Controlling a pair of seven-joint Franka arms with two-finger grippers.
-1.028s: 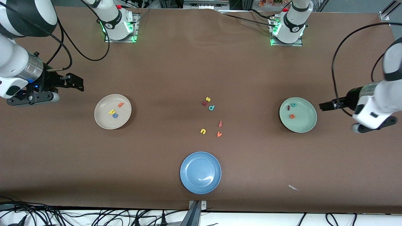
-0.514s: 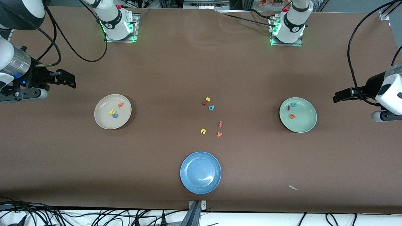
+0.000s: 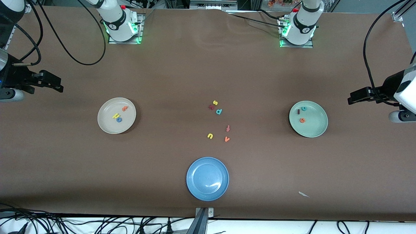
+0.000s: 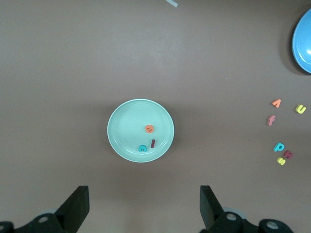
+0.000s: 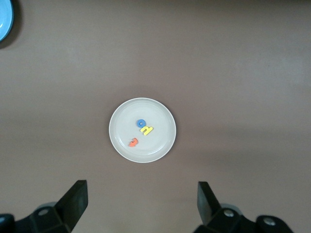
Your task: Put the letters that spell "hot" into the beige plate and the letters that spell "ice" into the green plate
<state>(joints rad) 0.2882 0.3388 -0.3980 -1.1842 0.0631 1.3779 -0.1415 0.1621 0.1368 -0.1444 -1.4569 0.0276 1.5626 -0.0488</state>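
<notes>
Six target letters are already in plates — task looks complete, by my read. Beige plate (image 3: 116,115), toward the right arm's end of the table, holds yellow h (image 3: 116,115), blue o (image 3: 119,120) and orange t (image 3: 124,108); h and o touching or nearly so, t a bit apart. Green plate (image 3: 308,119), toward the left arm's end, holds dark red i (image 3: 298,111), teal c (image 3: 304,108) and orange e (image 3: 302,120), all three apart from one another. Distractors lie on bare table (image 3: 162,81) between the two plates: yellow s (image 3: 214,102), dark red letter (image 3: 211,106) just beside it, teal p (image 3: 219,111), reddish t-like letter (image 3: 228,128), yellow u (image 3: 210,136), orange v (image 3: 227,139). Blue plate (image 3: 207,178), nearer the front camera than those, w/ nothing in it. Right gripper (image 3: 53,84) is up at the table edge by the beige plate, jaws wide apart, nothing between them. Left gripper (image 3: 356,96) is up at the table edge by the green plate, jaws wide apart too, nothing held. Step in hand, as I judge it — retreat to rest. To do it well: keep both arms high and outboard of the plates, no sweep over the loose letters, no re-grasp; foam bits are light and would likely skid if brushed.
</notes>
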